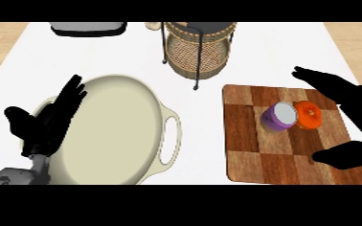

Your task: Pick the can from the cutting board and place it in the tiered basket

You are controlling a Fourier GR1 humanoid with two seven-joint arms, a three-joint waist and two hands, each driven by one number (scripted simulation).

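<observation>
The purple can [280,115] stands upright on the wooden cutting board [244,139], with its pale round end facing up at us, and a little orange thing [309,114] sits right beside it, touching or nearly so. The right hand [339,93] is spread wide above the board's right edge, fingers on the far side and thumb on the near side, holding nothing. To grab well, I think it should slide left and come down so the fingers and thumb close on the can's round sides only (not on the orange neighbour). The left hand [44,119] rests open over the rim of the big cream dish [166,119], also holding nothing. The tiered basket [198,48] stands past the board, up and to the left, so the can must later be lifted over its rim.
</observation>
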